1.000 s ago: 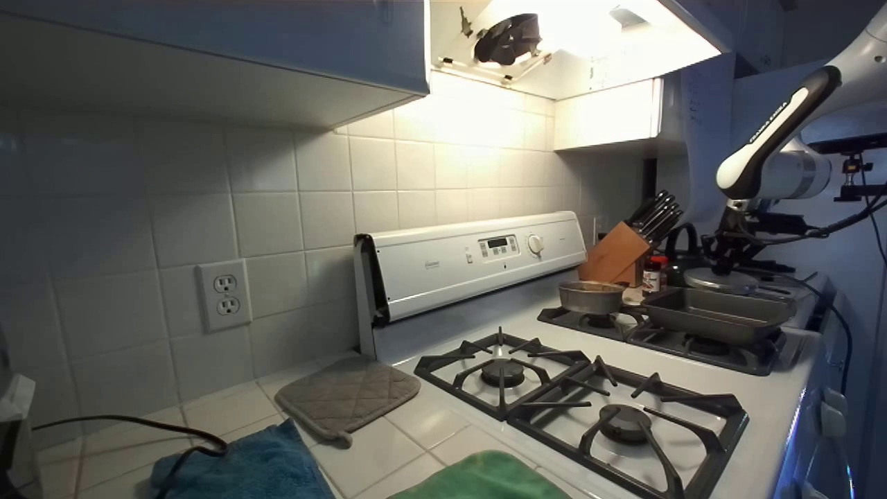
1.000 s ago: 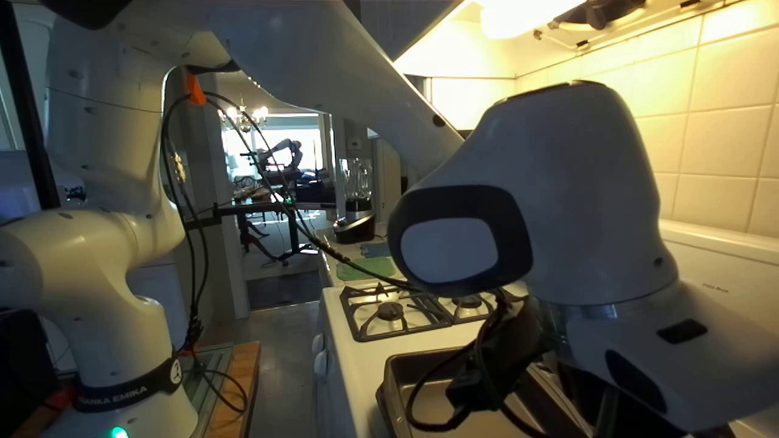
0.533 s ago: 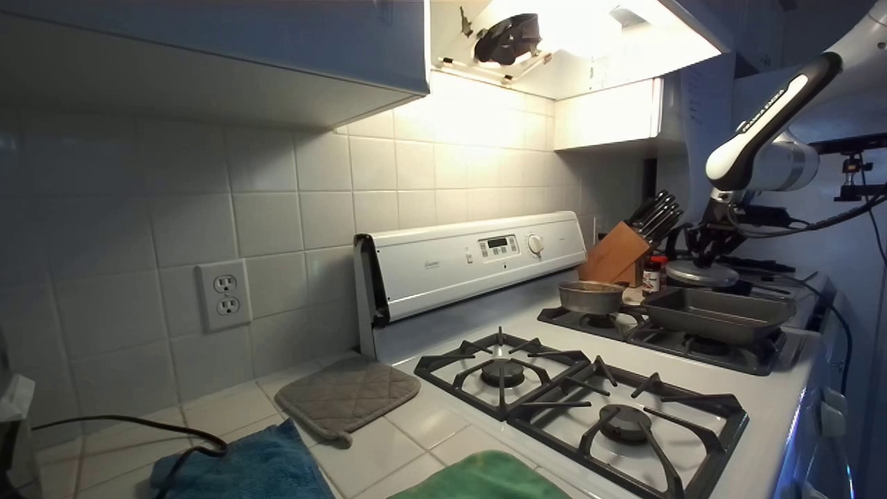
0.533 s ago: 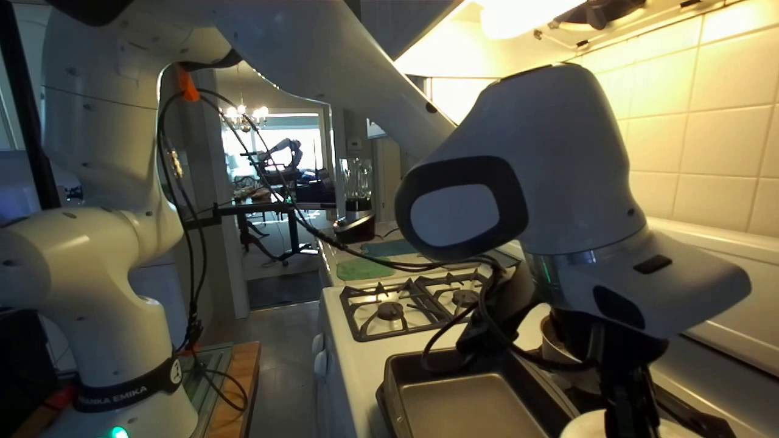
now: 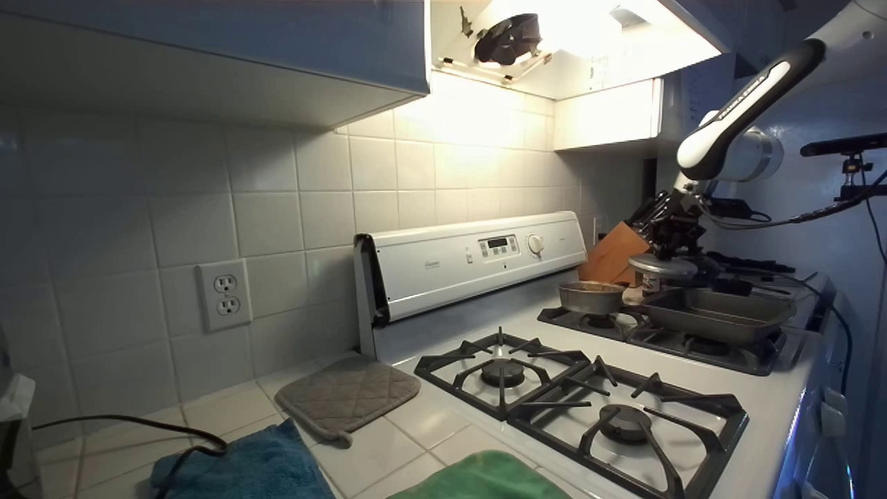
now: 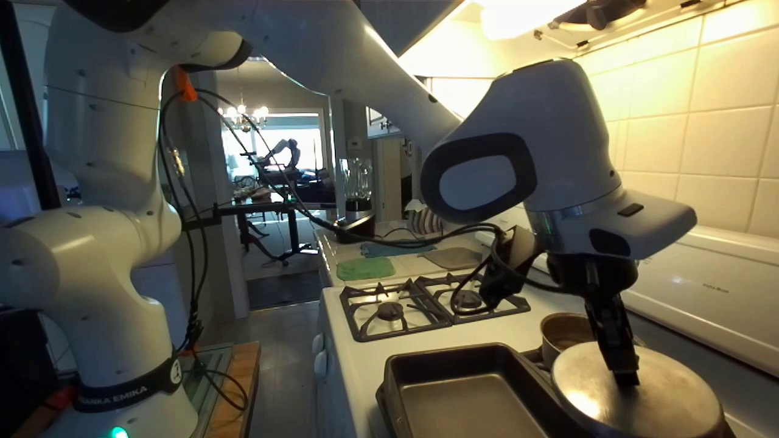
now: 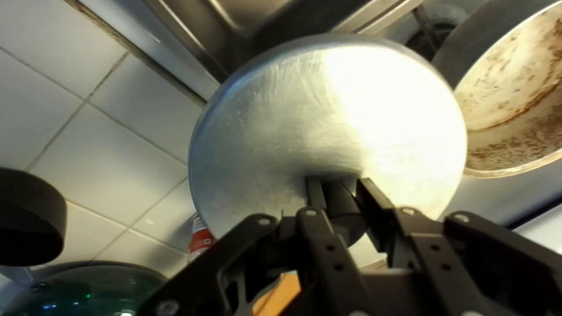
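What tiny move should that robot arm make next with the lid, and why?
Probably ease the lid sideways toward the round pan: the gripper has it by its dark knob, and the pan stands uncovered, with the lid off to one side of it.

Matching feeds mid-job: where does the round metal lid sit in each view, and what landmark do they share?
In an exterior view: right side, mid-height, metal lid, above and left of the baking pan.
In an exterior view: lower right, metal lid, right of the baking pan.
Wrist view: centre, metal lid; baking pan at the top edge.
Shared landmark: the baking pan.
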Available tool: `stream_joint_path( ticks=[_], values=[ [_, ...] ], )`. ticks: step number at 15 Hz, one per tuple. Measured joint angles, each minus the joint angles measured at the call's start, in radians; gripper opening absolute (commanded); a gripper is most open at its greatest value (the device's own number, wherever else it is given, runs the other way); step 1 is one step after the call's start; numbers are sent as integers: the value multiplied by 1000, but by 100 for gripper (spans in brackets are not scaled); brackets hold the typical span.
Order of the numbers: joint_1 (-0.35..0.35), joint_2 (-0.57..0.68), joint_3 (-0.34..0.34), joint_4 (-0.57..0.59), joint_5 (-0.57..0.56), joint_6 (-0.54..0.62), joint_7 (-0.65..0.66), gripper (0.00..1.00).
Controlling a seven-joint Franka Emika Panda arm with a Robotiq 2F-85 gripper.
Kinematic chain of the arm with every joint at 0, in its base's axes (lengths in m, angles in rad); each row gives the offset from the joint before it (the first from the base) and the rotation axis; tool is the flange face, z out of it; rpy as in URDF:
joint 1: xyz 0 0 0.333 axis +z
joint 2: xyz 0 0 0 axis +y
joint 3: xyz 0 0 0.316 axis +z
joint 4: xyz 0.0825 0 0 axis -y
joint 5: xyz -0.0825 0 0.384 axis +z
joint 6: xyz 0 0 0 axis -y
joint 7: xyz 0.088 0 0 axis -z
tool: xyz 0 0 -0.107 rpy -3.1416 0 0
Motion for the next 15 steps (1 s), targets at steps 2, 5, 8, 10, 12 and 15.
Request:
stream_joint_path(
  ticks=[2,5,8,10,12,15],
  values=[
    [17,2,19,25,0,-24,0,6],
    [42,15,41,63,0,-55,0,6],
    [59,33,61,90,0,-74,0,26],
    [63,38,63,92,0,-75,1,26],
    [62,38,60,92,0,-75,1,26],
    [61,38,60,92,0,-75,1,26]
  ],
)
